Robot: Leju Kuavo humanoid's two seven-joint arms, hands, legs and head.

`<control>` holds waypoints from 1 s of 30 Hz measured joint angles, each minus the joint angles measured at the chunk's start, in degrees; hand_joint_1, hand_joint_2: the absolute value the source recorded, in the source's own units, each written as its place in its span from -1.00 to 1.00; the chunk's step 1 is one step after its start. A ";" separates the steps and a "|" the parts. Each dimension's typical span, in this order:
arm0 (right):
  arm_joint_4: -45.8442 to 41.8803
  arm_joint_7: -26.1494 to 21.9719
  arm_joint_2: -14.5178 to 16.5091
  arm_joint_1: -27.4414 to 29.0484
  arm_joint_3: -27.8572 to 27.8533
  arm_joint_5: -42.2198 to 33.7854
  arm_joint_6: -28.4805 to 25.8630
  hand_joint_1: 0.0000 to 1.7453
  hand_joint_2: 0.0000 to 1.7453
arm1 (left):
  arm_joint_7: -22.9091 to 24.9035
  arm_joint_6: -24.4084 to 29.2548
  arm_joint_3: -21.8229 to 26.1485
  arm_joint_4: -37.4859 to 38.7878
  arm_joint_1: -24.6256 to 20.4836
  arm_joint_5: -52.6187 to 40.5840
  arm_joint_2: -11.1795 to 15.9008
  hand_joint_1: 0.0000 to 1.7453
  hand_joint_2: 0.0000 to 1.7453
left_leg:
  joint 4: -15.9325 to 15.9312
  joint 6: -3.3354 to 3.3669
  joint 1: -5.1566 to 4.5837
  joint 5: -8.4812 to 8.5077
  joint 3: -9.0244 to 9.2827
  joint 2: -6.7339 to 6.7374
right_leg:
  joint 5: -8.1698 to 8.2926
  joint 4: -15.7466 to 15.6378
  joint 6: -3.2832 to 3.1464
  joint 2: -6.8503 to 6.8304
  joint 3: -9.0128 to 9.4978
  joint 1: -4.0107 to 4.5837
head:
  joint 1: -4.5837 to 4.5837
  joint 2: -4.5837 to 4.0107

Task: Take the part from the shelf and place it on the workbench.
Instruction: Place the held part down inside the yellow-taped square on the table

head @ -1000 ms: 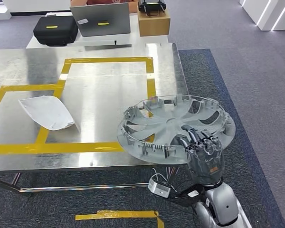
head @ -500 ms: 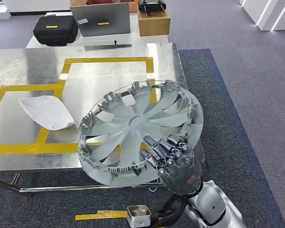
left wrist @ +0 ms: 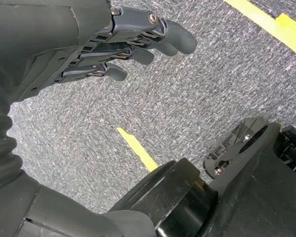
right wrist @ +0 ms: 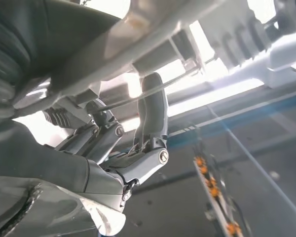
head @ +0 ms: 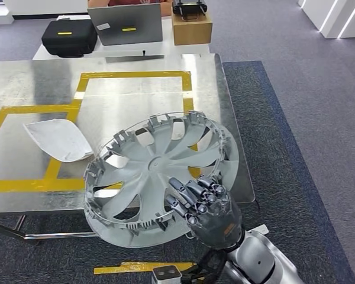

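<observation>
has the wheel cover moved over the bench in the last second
Yes. The wheel cover, held by the right hand, moved left from beyond the workbench right edge, now overhanging its front edge.

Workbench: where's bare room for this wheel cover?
Bare steel inside the yellow tape outline, right of the white part. The wheel cover in the right hand overhangs the workbench front edge. Left side holds only the white part.

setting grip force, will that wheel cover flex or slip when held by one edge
Probably light and a bit flexible: the wheel cover is thin, slotted plastic. Held at its rim by the right hand, it tilts over the workbench, so it may sag or pivot.
</observation>
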 joint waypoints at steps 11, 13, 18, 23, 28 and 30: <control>3.85 5.66 -1.60 -0.11 -0.31 0.01 0.00 1.00 1.00 | 0.39 0.15 -1.49 0.11 -0.26 1.82 0.20 -1.00 1.00 | 0.01 0.00 0.00 0.00 -0.01 0.00 | 0.00 0.00 0.01 -0.01 -0.01 0.00 | -0.01 0.00; 5.56 6.17 -2.01 -0.09 -1.33 0.00 0.00 1.00 1.00 | 0.53 0.06 -1.85 0.15 -0.29 1.35 0.32 -1.00 1.00 | 0.02 0.00 0.00 0.00 -0.01 0.00 | 0.01 0.00 0.01 0.00 -0.01 0.00 | -0.01 0.00; 11.08 7.45 -3.40 -0.08 -6.11 -0.04 -0.01 1.00 1.00 | 0.76 -0.06 -1.85 0.15 -0.31 0.48 0.55 -1.00 1.00 | 0.08 0.01 -0.02 0.00 -0.04 -0.01 | 0.04 0.00 0.04 -0.03 0.00 -0.01 | 0.01 0.00; 13.69 7.95 -4.24 -0.10 -9.02 -0.03 -0.02 1.00 1.00 | 0.81 -0.05 -1.85 0.15 -0.44 0.46 0.75 -1.00 1.00 | 0.11 0.01 -0.01 0.00 -0.04 0.00 | 0.06 0.00 0.05 0.00 -0.02 -0.02 | -0.01 0.00; 14.64 8.04 -4.57 -0.09 -10.19 0.00 -0.02 1.00 1.00 | 0.81 -0.05 -1.85 0.15 -0.44 0.45 0.79 -1.00 1.00 | 0.11 0.01 -0.01 -0.01 -0.04 0.00 | 0.06 0.00 0.05 0.00 -0.03 -0.02 | -0.01 0.00; 14.95 8.24 -4.75 -0.07 -10.55 0.00 -0.02 1.00 1.00 | 0.84 -0.05 -1.85 0.15 -0.44 0.43 0.79 -1.00 1.00 | 0.11 0.01 -0.01 0.00 -0.04 0.00 | 0.06 0.00 0.05 0.00 -0.03 -0.02 | -0.01 0.00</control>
